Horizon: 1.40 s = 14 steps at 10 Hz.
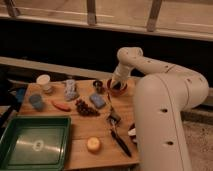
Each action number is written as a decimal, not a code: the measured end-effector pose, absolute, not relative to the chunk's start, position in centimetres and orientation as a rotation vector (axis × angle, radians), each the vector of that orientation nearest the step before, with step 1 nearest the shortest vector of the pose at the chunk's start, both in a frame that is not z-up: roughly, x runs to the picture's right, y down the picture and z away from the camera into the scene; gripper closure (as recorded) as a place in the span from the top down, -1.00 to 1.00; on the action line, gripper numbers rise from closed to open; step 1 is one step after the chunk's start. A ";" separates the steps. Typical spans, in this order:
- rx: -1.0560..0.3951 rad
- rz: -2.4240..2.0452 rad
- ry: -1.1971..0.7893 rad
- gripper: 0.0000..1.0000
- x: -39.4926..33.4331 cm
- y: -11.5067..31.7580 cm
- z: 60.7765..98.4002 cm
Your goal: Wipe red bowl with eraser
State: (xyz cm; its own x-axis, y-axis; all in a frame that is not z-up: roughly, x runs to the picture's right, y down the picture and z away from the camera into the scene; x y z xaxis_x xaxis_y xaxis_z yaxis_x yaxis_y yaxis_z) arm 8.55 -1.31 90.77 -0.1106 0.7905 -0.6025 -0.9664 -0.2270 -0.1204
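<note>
A: Item: small round dark-red bowl (121, 91)?
B: Far right of the wooden table (80, 128), just beside a small dark metal cup (98, 85).
A: And the tool (118, 83)?
B: Directly over that bowl; grip state cannot be told.

Wooden table (87, 125) before dark wall (60, 45), perhaps windows (120, 10) above.

White robot arm (167, 100), with its gripper (116, 84) at the dark-red bowl (119, 91). The tan wooden table (85, 131) carries a green tray (35, 119), white cup (44, 81), light-blue block (97, 100), orange strip (61, 105), dark-purple grapes (86, 108) and a yellow round piece (93, 144).
</note>
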 end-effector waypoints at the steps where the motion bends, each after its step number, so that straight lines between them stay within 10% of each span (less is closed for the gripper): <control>1: -0.682 1.680 0.345 -1.00 7.8 -0.6 90.6; 14: -0.645 1.588 0.363 -1.00 4.9 -1.5 90.7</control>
State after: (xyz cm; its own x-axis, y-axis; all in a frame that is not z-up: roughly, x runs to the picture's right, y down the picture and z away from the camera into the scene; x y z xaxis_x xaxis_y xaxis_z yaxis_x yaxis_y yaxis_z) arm 4.88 -1.52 90.69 -0.0203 0.8015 -0.5976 -0.9817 -0.1293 -0.1401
